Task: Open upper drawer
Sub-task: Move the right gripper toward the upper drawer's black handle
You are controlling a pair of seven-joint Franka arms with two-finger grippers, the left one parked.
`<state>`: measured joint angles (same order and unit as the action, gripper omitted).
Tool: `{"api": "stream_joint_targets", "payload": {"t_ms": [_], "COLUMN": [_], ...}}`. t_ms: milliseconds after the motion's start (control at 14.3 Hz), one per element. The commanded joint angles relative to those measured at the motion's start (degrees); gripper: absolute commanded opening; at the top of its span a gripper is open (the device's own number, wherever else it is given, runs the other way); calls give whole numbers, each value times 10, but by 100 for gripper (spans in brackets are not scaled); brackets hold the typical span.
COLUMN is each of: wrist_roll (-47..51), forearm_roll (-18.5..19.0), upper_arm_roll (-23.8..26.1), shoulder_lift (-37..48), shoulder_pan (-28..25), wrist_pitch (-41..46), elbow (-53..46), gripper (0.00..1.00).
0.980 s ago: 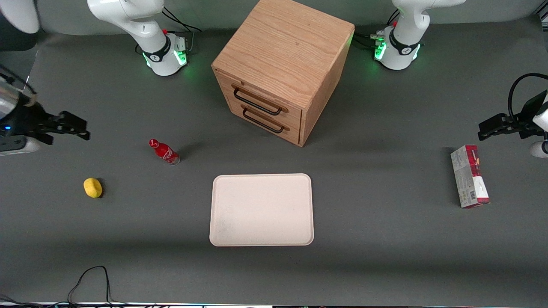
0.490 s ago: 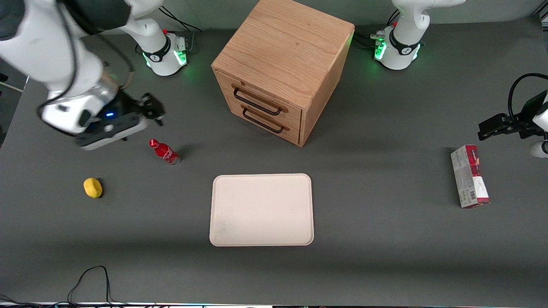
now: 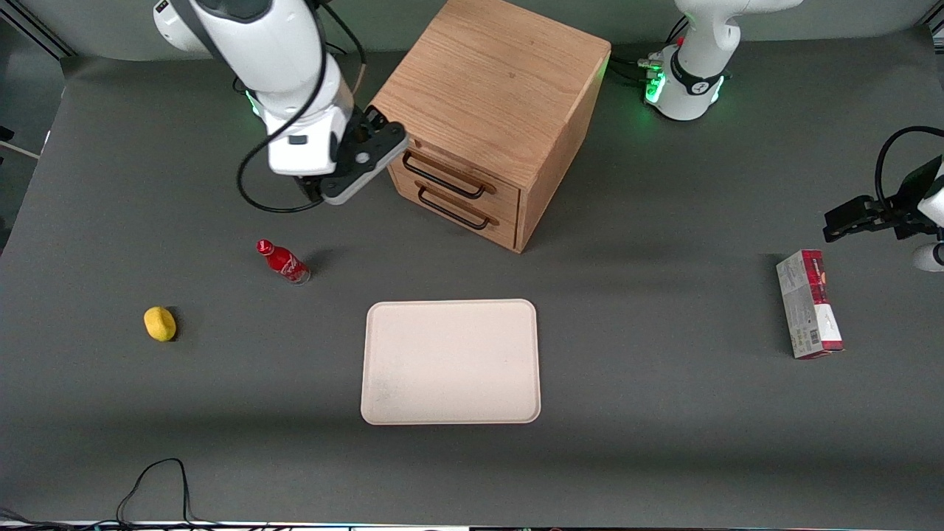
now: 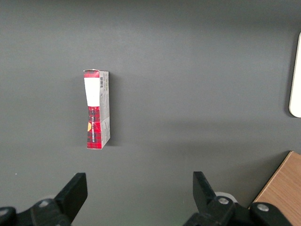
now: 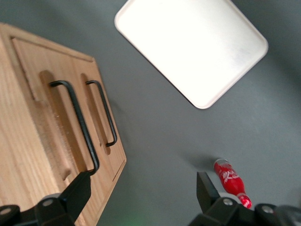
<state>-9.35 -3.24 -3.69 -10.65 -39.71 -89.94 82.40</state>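
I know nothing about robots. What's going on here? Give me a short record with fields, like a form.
job: open the upper drawer
upper drawer: shut, black bar handle untouched
lower drawer: shut
claw: open, empty, in front of the cabinet at the handle's end, both fingers well above the upper handle
bottle: red, on the table, nearer the front camera than the claw
tray: cream, nothing on it
yellow object: toward the working arm's end
carton: toward the parked arm's end
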Motion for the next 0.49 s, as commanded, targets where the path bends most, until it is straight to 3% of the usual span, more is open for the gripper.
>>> {"api": "stream_joint_targets", "payload": {"t_ms": [0, 420], "wrist_roll": [-32, -81], "forearm_roll": [-15, -14], "upper_arm_roll": [-6, 0], "shoulder_lift": [-24, -48], "shoulder_pan": [-13, -56], "wrist_pitch": [10, -1], "elbow": [-18, -18], "gripper": [100, 100]}}
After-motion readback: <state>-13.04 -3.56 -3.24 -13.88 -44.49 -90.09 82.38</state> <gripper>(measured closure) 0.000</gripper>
